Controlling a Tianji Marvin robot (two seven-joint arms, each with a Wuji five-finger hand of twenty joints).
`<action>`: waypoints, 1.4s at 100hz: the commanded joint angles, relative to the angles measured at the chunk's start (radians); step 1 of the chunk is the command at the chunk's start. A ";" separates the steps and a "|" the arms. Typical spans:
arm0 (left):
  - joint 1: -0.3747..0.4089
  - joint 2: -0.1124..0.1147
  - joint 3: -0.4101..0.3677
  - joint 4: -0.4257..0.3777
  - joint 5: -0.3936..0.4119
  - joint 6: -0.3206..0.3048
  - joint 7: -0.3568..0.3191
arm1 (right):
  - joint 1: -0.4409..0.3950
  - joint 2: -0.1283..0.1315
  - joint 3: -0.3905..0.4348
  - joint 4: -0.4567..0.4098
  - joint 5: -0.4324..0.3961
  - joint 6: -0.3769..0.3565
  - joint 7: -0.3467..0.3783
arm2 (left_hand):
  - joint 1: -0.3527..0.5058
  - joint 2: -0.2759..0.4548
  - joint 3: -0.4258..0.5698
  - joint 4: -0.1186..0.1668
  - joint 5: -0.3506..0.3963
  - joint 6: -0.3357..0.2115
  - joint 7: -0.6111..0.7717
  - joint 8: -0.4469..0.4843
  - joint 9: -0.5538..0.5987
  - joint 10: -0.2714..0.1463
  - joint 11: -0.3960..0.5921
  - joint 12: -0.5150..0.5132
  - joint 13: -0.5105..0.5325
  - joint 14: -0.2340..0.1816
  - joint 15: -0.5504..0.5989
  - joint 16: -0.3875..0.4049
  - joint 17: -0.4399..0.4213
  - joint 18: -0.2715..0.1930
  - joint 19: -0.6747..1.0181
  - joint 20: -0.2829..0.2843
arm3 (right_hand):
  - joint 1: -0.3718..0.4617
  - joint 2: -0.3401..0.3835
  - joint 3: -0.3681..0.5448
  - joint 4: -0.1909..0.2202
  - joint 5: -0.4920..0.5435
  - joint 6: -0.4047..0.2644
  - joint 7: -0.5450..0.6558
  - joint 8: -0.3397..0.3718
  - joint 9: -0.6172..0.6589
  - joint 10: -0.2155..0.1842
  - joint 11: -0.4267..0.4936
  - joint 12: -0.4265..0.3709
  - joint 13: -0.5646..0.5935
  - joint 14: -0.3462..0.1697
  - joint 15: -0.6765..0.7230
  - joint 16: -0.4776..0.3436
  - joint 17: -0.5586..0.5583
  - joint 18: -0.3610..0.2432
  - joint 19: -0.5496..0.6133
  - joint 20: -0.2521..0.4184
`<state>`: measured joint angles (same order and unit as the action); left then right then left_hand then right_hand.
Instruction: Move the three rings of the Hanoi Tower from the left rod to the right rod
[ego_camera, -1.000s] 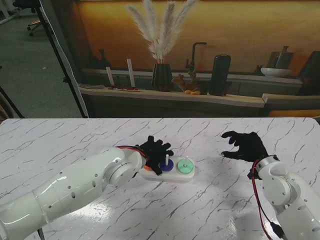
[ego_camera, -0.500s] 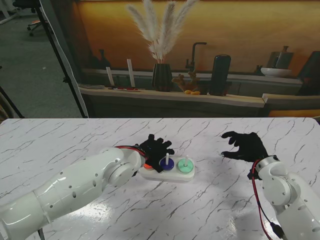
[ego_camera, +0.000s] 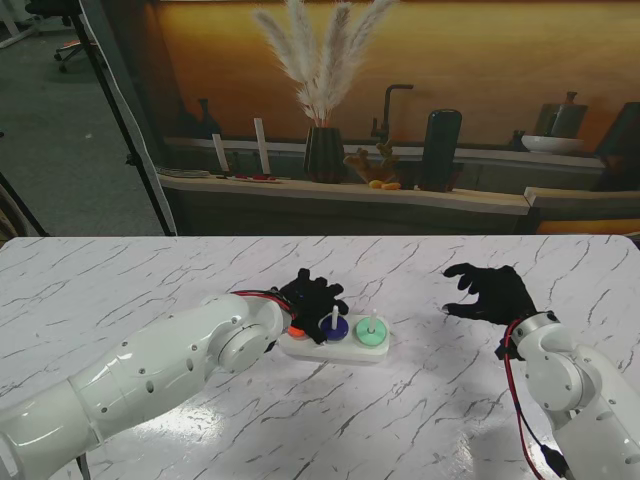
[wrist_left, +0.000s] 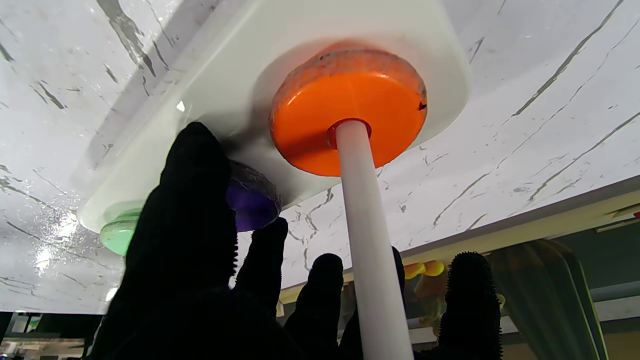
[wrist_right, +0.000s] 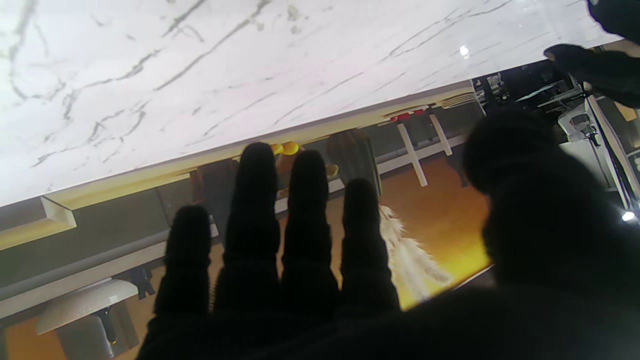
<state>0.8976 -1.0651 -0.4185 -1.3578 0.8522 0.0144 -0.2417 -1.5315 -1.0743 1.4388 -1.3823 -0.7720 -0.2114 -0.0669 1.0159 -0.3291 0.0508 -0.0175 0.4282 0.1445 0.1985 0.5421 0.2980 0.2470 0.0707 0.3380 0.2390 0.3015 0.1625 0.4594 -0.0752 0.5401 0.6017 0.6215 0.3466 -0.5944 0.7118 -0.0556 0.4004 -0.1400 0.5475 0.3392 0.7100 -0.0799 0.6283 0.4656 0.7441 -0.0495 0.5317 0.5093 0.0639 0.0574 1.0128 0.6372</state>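
Spreading loosely over the left end of the tower, the fingers (wrist_left: 190, 210) of the left hand (ego_camera: 311, 297) are seen apart and holding nothing; the thumb lies against the side of the purple ring (wrist_left: 252, 202), while the other fingertips stand past the left rod (wrist_left: 367, 240), which rises between them. No ring is gripped.

Outward from the fingers, the orange ring (wrist_left: 345, 107) is seated at the foot of the left rod, flat on the white base (ego_camera: 335, 347). The purple ring sits on the middle rod at about 3 o'clock from the orange one in the stand's view, and the green ring (ego_camera: 371, 335) sits on the right rod, farther toward 3 o'clock. One ring is thus judged to be at its goal and two are not.

The rings look like hard, glossy plastic, judged light, stiff and rather slippery. A pinch across the rim at opposite sides is judged best, followed by a straight lift along the rod so that the bore does not bind. The base is judged light enough to shift if a ring drags.

The right hand (ego_camera: 492, 291) hovers over the bare marbled bench (ego_camera: 120, 280), well apart at 3 o'clock of the tower, fingers spread and holding nothing.

No brand, label or writing can be read anywhere.
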 joint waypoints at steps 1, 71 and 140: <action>-0.001 -0.007 0.013 0.008 -0.012 -0.025 -0.026 | -0.007 -0.006 -0.005 0.001 0.003 0.001 0.003 | 0.123 0.080 0.032 0.024 0.045 -0.098 0.050 0.036 0.006 -0.012 0.003 0.004 0.018 -0.016 0.003 0.011 -0.011 -0.005 0.025 -0.009 | 0.003 0.012 -0.014 0.017 0.011 -0.023 0.006 0.006 0.015 -0.016 0.015 0.011 0.009 -0.006 0.017 0.013 -0.014 0.323 0.015 -0.001; 0.058 -0.013 -0.065 -0.014 -0.042 -0.012 -0.001 | -0.004 -0.005 -0.011 0.003 0.004 0.006 0.012 | 0.213 0.124 -0.059 -0.009 0.093 -0.201 0.233 0.145 0.042 -0.030 0.025 0.004 0.032 -0.021 0.008 0.018 -0.014 -0.007 0.019 -0.016 | 0.003 0.016 -0.015 0.016 0.009 -0.022 0.002 0.005 0.014 -0.014 0.014 0.011 0.007 -0.005 0.017 0.014 -0.014 0.323 0.015 0.000; 0.145 -0.014 -0.201 -0.094 -0.096 0.017 -0.002 | -0.002 -0.004 -0.013 0.004 0.004 0.008 0.017 | 0.210 0.119 -0.062 -0.011 0.088 -0.197 0.294 0.157 0.053 -0.028 0.027 0.005 0.032 -0.019 0.006 0.019 -0.018 -0.009 0.011 -0.016 | 0.007 0.016 -0.017 0.017 0.006 -0.021 0.001 0.005 0.012 -0.013 0.013 0.011 0.006 -0.005 0.016 0.013 -0.015 0.322 0.015 0.000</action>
<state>1.0385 -1.0739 -0.6135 -1.4278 0.7627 0.0440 -0.2295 -1.5290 -1.0736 1.4304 -1.3785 -0.7686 -0.2038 -0.0522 1.1608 -0.2822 -0.0431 -0.0273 0.4445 0.0489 0.3493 0.6423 0.3266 0.2234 0.0838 0.3380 0.2681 0.2912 0.1657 0.4644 -0.0772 0.5399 0.6022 0.6187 0.3466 -0.5944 0.7117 -0.0556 0.4004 -0.1400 0.5475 0.3392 0.7100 -0.0799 0.6283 0.4656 0.7441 -0.0495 0.5317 0.5093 0.0639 0.0574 1.0128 0.6372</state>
